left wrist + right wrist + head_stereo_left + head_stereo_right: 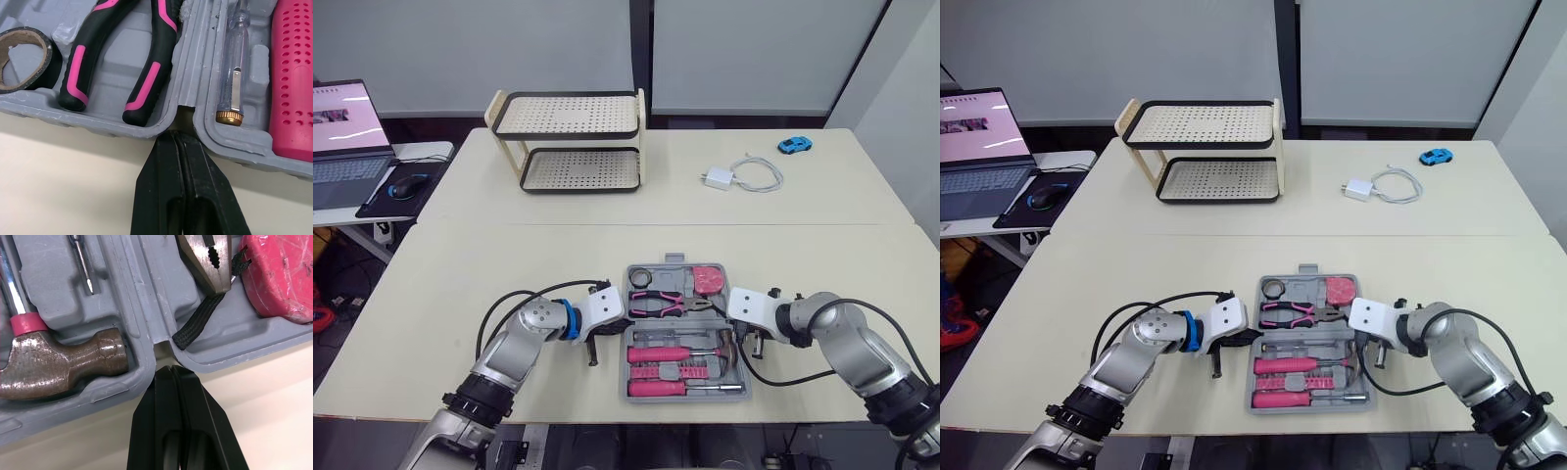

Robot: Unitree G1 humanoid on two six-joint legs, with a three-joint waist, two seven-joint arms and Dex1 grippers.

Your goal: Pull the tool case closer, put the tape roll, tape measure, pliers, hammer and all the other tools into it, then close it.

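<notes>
The tool case [146, 293] lies open and flat on the counter [509, 255], near its front edge, between the two arms. It is grey moulded plastic with shaped recesses. The far half holds the tape roll [55, 66], black with a cardboard core, the pliers [78, 73] with black-and-pink grips, and the pink tape measure [279, 274], whose black woven strap [195, 323] trails across the tray. The near half holds the hammer [63, 364], its head dull brown metal above a pink collar, a clear-handled tester screwdriver [234, 63] with a brass cap, and a pink dimpled handle [293, 78]. Both arms reach low and inward from either side, forearms bent across the counter. The left pincer [177, 139] has its black fingers pressed together, tips at the notch in the case's left rim where the halves meet. The right pincer [171, 369], fingers likewise together, points into the matching notch on the right rim, beside the hammer head.
</notes>
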